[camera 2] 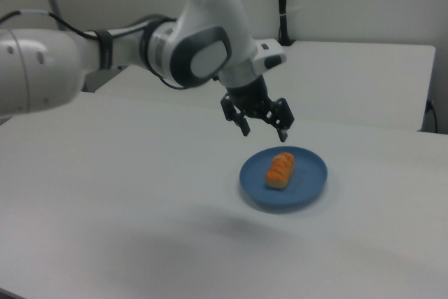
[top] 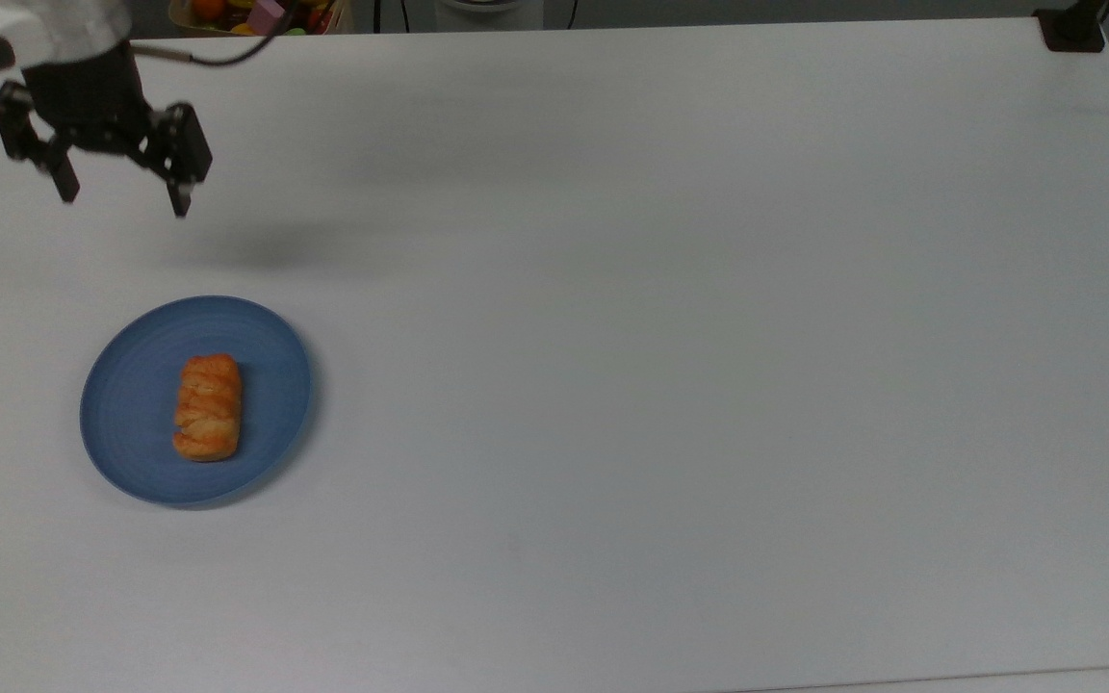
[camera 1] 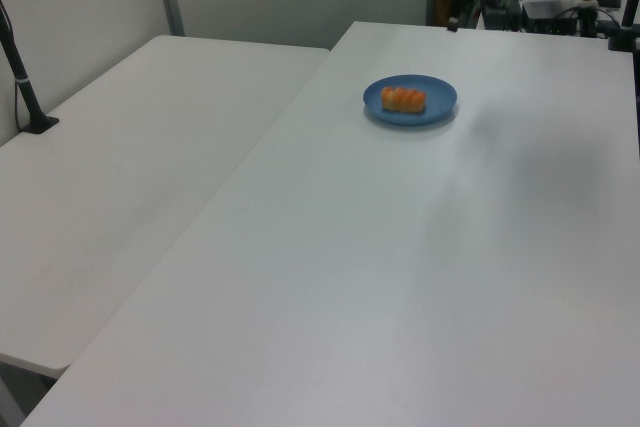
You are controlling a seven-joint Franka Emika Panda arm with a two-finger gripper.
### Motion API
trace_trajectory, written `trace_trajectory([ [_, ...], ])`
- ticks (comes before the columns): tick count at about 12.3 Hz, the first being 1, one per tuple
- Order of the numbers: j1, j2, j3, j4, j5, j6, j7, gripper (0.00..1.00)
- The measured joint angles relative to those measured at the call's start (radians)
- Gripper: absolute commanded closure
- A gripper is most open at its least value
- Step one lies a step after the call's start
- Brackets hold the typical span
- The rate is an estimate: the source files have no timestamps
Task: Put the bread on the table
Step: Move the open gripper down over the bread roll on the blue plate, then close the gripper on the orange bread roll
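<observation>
The bread (top: 208,407) lay on the blue plate (top: 131,423), a bit toward the top view's right of the plate's middle, with its long side running up and down in the top view. Nothing was touching it. Your gripper (top: 121,197) hung in the air above the table (top: 709,337), off the plate and near the top view's upper left corner, with its two fingers spread wide and nothing between them. In the right view the gripper (camera 2: 263,131) sat high over the far rim of the plate (camera 2: 308,187) — close to the bread (camera 2: 280,169), but not yet over it. So the step in hand looked like the reach, and the pick-up was not done. To do it well, you needed to bring the gripper right over the middle of the bread first, then go straight down. You wanted one finger on each long side, squeezing the short way across. The bread looked soft and bumpy, so a gentle squeeze seemed best. A low finger could bump the plate and push it — so you had to watch the rim.
</observation>
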Motion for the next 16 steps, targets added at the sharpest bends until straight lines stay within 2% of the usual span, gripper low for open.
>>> trace_trajectory([
  [2, -0.01, 0.082, 0.0, 0.001, 0.073, 0.135, 0.0, 0.0],
  [4, -0.01, 0.145, 0.008, 0.003, 0.101, 0.221, 0.001, 0.0],
  [11, -0.008, 0.331, 0.083, 0.014, 0.106, 0.487, 0.137, 0.01],
  [16, -0.009, 0.36, 0.093, 0.022, 0.106, 0.54, 0.17, 0.19],
])
